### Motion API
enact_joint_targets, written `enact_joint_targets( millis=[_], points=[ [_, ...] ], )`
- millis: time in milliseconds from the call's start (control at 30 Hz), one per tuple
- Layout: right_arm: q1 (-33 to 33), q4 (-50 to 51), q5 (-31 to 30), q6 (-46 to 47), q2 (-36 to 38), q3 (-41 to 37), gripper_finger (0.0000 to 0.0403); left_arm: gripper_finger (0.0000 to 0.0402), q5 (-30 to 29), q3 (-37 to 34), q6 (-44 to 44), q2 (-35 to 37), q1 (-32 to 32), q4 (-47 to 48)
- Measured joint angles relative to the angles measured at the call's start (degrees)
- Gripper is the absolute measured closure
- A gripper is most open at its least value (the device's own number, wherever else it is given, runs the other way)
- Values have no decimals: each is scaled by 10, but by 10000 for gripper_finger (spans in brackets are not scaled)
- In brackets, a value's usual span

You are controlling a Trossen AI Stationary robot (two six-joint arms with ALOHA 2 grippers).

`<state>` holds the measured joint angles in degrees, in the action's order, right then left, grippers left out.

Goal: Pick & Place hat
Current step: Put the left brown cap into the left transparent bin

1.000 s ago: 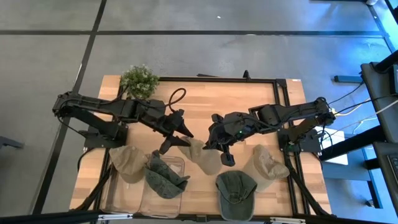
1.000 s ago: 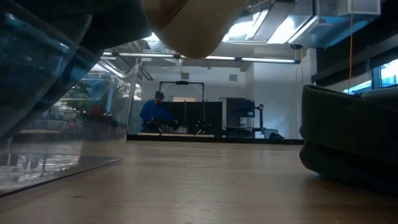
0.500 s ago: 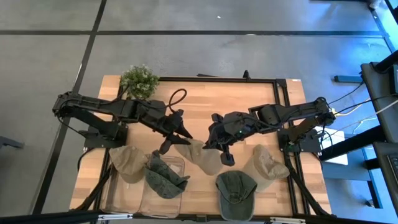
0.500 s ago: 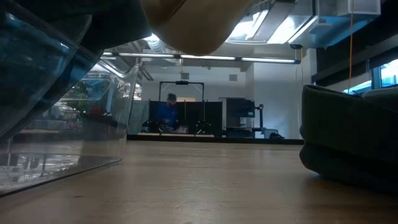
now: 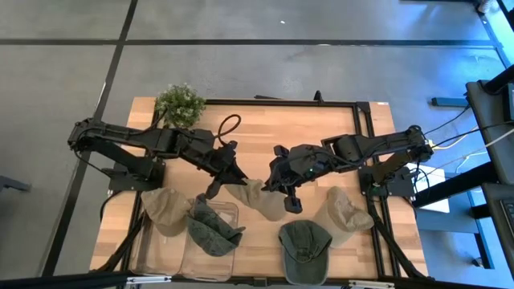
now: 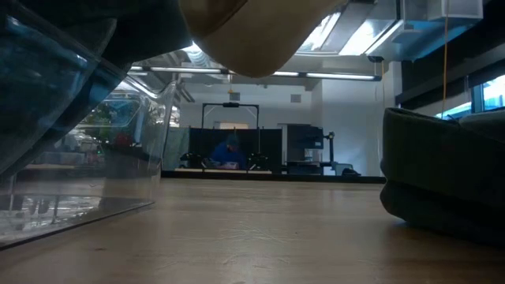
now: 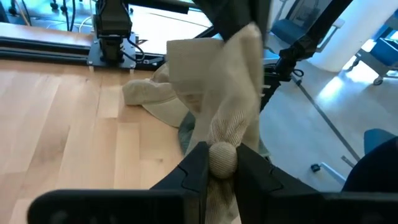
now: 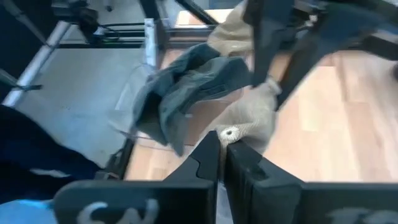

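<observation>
We're mid-carry here, and both arms have the same beige cap (image 5: pixel 261 198) between them near the middle of the bench: the left gripper (image 7: pixel 219 163) is pinched on a fold of its crown, the right gripper (image 8: pixel 222 149) nipped on the other side of the cloth. Compared with a second ago the cap has come no closer to the clear plastic bin (image 5: pixel 210 255) at the front edge of the bench, and the left gripper has closed on it, so we read this as the transfer leg, with the drop into the bin not yet made. The cap is soft woven cotton, limp and creased, sagging from the two pinch points, its underside a smooth rounded bulge at the top of the low view. A dark green cap (image 5: pixel 213 228) lies crumpled in the bin. A tan one lies there too, and two more caps lie on the wood: another tan one (image 5: pixel 345 215) on the right, and a green one (image 5: pixel 304 245) at the front edge.
</observation>
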<state>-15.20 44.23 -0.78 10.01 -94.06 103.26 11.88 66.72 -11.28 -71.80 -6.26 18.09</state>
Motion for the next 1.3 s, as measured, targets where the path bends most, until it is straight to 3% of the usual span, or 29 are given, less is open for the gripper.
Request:
enact_joint_targets(
  millis=[300, 500, 633, 800, 900, 1133, 1300],
  points=[
    [-6, 10, -41, -29, 16, 0, 328, 350, -1, 0, -10, 44, 0, 3],
    [4, 105, -49, 32, 65, 0, 263, 353, 1, 0, -43, 88, 0, 11],
    [8, 197, -96, 65, 100, 1, 243, 353, -6, 56, -71, 101, -3, 112],
    [8, 298, -212, 125, 125, 1, 241, 353, -41, 175, -86, 92, -38, 242],
    [8, 341, -249, 155, 126, 0, 242, 353, -78, 248, -105, 79, -72, 325],
    [8, 356, -256, 169, 125, -15, 240, 353, -135, 354, -268, 47, -170, 543],
    [8, 353, -256, 167, 125, -30, 242, 353, -109, 371, -384, 30, -233, 572]
  ],
)
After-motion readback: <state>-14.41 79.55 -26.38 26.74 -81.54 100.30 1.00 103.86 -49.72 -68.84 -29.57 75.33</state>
